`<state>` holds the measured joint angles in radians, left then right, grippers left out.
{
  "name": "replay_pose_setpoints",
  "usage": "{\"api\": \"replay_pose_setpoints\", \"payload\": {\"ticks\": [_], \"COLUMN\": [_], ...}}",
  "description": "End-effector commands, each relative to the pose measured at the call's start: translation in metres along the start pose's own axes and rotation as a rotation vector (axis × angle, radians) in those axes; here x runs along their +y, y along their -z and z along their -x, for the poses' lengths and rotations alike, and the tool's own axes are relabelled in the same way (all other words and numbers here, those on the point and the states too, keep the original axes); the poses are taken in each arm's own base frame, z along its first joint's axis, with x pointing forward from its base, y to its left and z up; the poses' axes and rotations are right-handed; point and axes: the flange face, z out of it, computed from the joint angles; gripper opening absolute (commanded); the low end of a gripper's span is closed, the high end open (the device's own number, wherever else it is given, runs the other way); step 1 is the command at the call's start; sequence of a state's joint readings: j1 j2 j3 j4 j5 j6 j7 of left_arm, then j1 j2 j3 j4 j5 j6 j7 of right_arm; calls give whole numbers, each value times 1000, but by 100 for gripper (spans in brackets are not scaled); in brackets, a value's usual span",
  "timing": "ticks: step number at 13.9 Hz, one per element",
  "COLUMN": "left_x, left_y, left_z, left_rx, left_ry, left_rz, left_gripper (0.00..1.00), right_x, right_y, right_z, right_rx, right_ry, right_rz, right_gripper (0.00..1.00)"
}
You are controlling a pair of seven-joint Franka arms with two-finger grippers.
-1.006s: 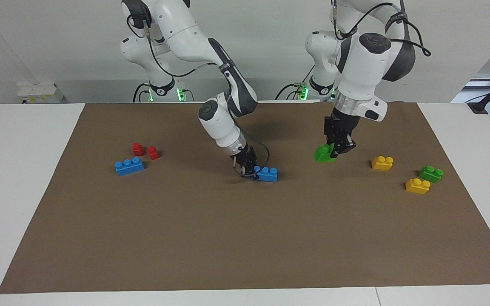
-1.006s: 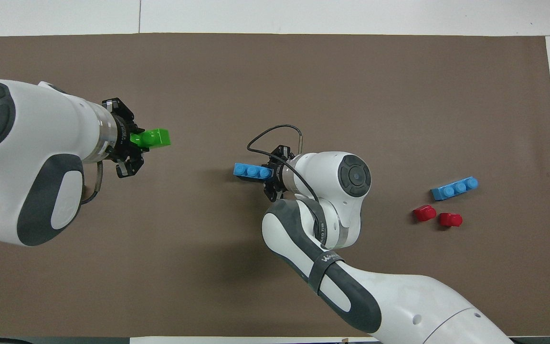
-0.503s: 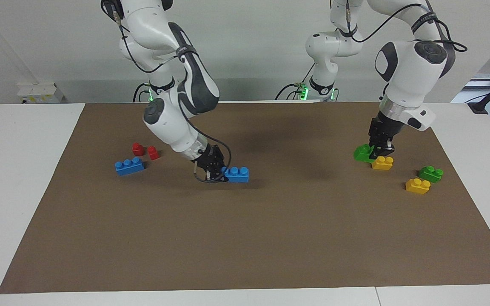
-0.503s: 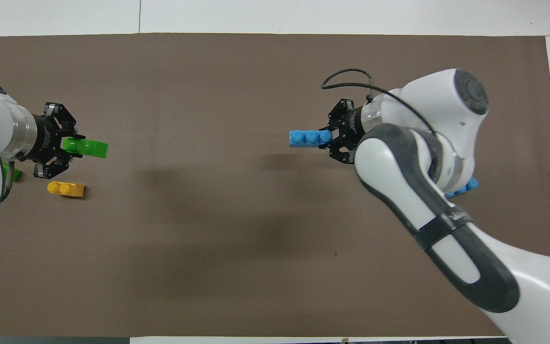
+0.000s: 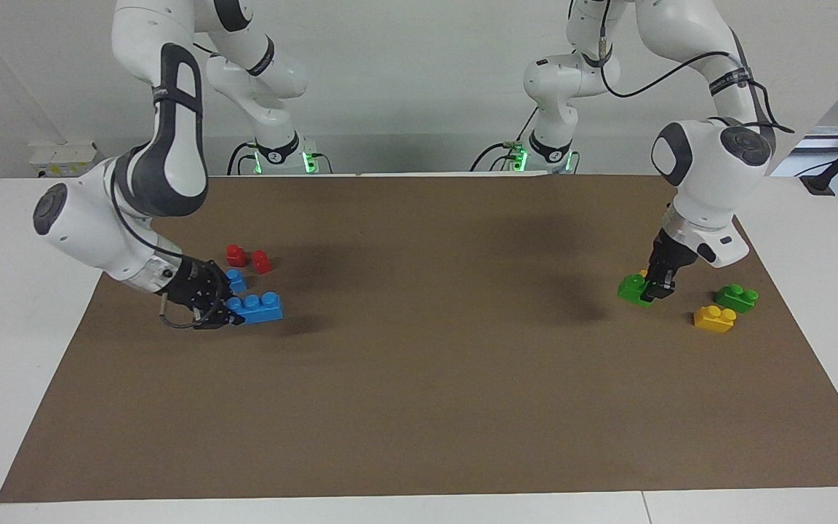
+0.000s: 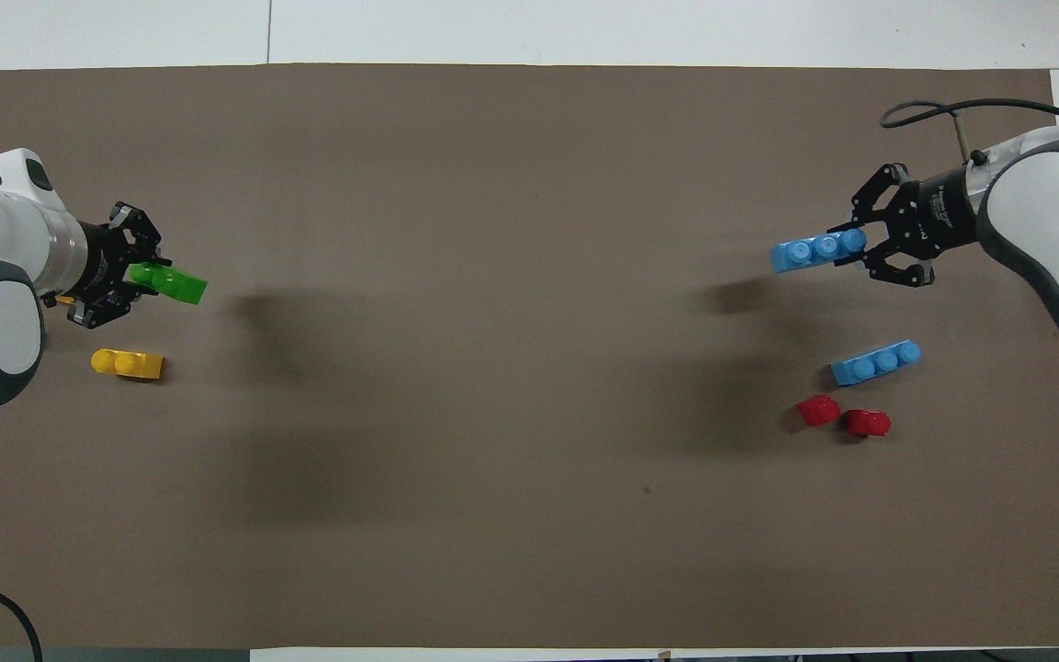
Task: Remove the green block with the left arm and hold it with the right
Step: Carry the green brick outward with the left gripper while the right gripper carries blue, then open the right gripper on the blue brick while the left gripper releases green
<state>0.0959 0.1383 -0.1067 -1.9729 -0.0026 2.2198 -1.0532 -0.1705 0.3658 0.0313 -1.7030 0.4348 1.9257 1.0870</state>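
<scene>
Left hand (image 5: 657,290) clenched on the green block (image 5: 635,288), held well above the brown mat (image 5: 419,407) at my left arm's end of the bench (image 5: 26,218). Right hand (image 5: 224,309) clenched on one end of a blue brick (image 5: 259,306), well above the mat at my right arm's end.

Nearest to me on that end: two red pieces (image 5: 248,258), side by side. A second blue brick (image 6: 875,361) lies just farther out than the red pieces, partly hidden by my right hand in the facing view.

On the left arm's end: a second green brick (image 5: 737,297) sits on the mat, a yellow brick (image 5: 714,318) just beside it and slightly farther from me.
</scene>
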Motion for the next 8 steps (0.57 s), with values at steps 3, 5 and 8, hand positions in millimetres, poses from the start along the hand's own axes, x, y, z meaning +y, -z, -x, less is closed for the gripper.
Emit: {"api": "replay_pose_setpoints", "payload": {"ticks": [3,5,8], "left_x": [-2,-1,4], "left_y": [-28,-44,-73], "left_z": [-20,-22,-20], "left_rx": [9,7,23], "left_ry": [-69,-81,-134], "left_rz": [21,21,-21], "left_gripper": [0,0,0], "right_x": [15,18,22], "right_y": [-53,-68,-75], "right_z": [-41,-40,-39], "right_rx": [-1,-31,-42], "right_ry": [28,6,-6], "right_rz": [23,9,10], "right_gripper": [0,0,0]}}
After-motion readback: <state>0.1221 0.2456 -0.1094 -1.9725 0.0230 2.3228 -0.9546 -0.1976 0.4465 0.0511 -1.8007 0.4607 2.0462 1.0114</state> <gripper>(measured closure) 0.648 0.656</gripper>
